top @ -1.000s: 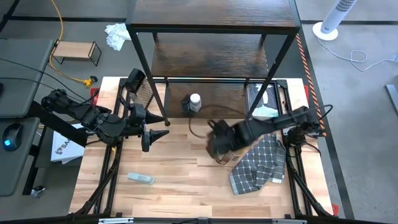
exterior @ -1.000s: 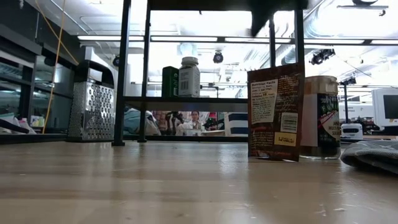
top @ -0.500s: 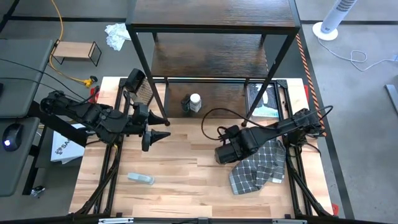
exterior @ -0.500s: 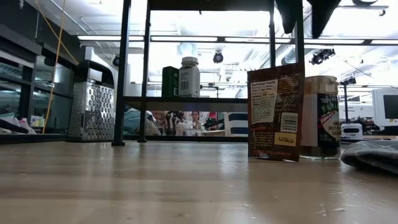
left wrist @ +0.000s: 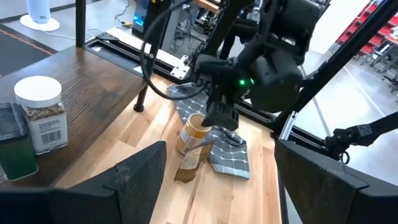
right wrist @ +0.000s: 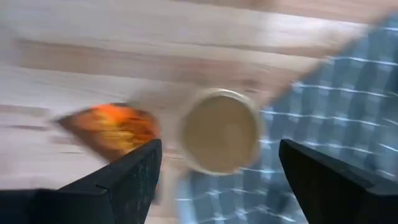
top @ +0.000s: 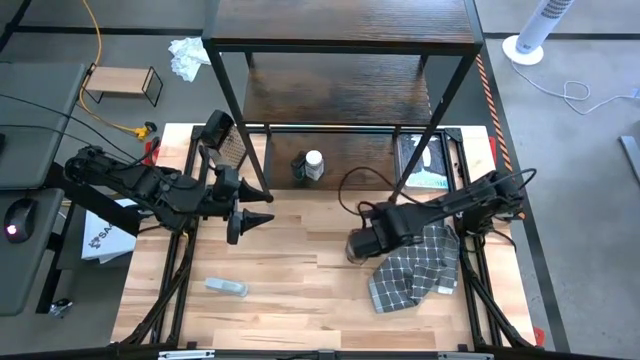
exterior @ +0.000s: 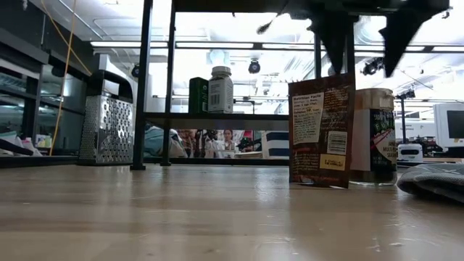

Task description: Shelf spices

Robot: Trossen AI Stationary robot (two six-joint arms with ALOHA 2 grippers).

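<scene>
Over on the right side of the surface (top: 280,270), the right pincer (exterior: 366,40) hangs just above the tan-lidded brown jar (exterior: 375,138), fingers spread wide with nothing between them. From its own wrist camera you look straight down on the tan lid, with the reddish-brown packet (exterior: 322,130) right beside it. My guess is it's lining up a top-down grab, since both items stand upright right at the edge of the checkered cloth (top: 415,265) and the lid is the easiest thing to straddle.

The left pincer (top: 262,208) hovers near the front left leg of the shelf (top: 340,25), also spread and empty, pointing toward the middle. Looks like it's just waiting out of the way.

On the shelf's lowest board, the white-capped jar (exterior: 220,90) and the dark jar (exterior: 198,95) stand next to each other, so those two are already put away. They sit near the front edge, which makes sense given the arms reach in from that side. The box grater (exterior: 106,127) stands by the left legs of the shelf, and a clear flat plastic thing (top: 226,287) lies near the front of the surface, not part of the job.

So roughly: two shelved, the jar and packet left on the wood.
</scene>
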